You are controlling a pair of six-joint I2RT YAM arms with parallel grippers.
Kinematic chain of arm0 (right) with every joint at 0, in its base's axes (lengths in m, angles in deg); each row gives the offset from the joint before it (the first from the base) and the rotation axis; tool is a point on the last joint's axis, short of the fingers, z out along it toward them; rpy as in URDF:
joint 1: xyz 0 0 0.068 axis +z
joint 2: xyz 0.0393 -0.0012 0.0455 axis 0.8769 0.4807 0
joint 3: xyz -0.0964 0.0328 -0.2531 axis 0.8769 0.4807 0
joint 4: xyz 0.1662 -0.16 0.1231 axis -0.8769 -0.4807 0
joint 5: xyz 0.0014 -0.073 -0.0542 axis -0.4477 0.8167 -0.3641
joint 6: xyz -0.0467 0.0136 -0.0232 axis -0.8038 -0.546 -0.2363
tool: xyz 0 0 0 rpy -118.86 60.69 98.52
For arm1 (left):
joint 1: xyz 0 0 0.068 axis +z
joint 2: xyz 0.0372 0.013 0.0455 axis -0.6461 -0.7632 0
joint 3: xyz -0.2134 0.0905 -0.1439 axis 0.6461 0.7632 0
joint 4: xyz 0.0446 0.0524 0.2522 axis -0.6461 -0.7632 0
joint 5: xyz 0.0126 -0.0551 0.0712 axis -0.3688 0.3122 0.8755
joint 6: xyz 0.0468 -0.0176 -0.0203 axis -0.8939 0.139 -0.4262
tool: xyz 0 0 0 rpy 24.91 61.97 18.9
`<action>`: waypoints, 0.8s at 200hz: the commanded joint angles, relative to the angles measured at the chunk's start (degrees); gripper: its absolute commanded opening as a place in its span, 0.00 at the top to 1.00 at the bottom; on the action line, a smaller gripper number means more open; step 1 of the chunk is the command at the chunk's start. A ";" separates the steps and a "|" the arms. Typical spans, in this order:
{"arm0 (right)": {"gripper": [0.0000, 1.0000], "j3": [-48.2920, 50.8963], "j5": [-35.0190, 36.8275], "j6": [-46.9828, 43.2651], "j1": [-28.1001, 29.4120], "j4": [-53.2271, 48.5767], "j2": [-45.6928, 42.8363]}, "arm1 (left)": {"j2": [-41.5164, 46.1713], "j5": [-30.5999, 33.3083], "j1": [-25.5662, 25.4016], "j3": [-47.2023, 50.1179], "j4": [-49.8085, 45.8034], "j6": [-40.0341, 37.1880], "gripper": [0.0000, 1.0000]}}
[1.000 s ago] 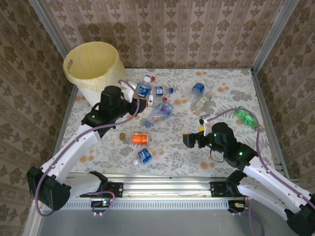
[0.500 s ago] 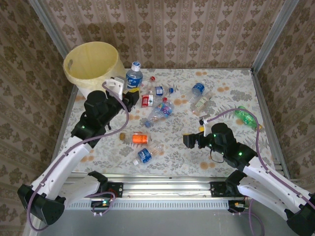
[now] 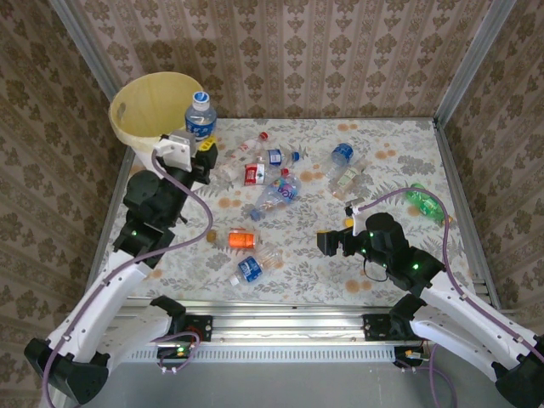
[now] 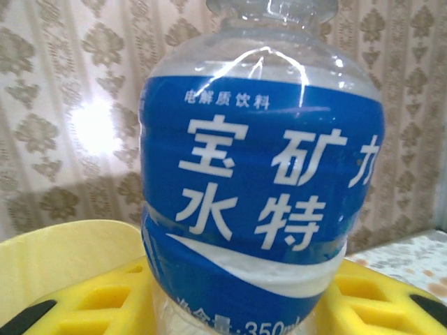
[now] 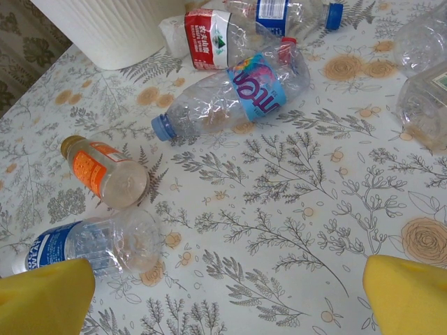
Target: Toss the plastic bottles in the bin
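Note:
My left gripper [image 3: 197, 146] is shut on a clear plastic bottle [image 3: 198, 117] with a blue label, held upright in the air just right of the bin's rim [image 3: 127, 102]. In the left wrist view this bottle [image 4: 262, 188] stands between the yellow pads [image 4: 105, 303]. The bin is a white bucket lined with pale yellow plastic. Several more bottles lie on the table: an orange-labelled one [image 3: 242, 239], a blue-labelled one [image 3: 249, 269], a pink-and-blue one [image 3: 276, 194], a red-labelled one [image 3: 253, 173] and a green one [image 3: 425, 204]. My right gripper [image 3: 327, 244] hovers open over bare table, right of the orange bottle [image 5: 105, 171].
Metal posts and patterned walls close in the table on three sides. The bin's white ribbed wall [image 5: 119, 28] stands at the far left corner. Two more bottles [image 3: 342, 154] lie at the back middle. A small brown cap [image 3: 210, 235] is on the left end of the orange bottle.
My left arm has lifted the blue-labelled bottle off the pile and carried it left and back, up to the bin's rim. The right arm has not moved.

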 commanded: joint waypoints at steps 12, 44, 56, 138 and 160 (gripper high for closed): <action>0.00 0.86 1.79 0.58 -0.22 -0.63 -1.25 | 2.16 3.93 4.31 -1.20 2.60 -3.46 0.55; 0.00 0.95 2.21 0.64 -0.26 -0.49 -1.96 | 2.52 0.12 13.74 -3.37 1.24 -0.20 0.55; 0.00 1.05 2.36 0.66 -0.22 -0.26 -2.14 | 2.46 -1.75 16.47 -3.73 2.11 1.10 0.55; 0.00 0.97 2.39 0.85 -0.24 0.05 -0.74 | -2.77 -12.73 27.19 -6.98 8.37 8.67 0.55; 0.00 0.83 2.44 0.84 -0.26 -0.32 -0.92 | -5.09 -14.69 28.70 -8.31 8.98 9.75 0.55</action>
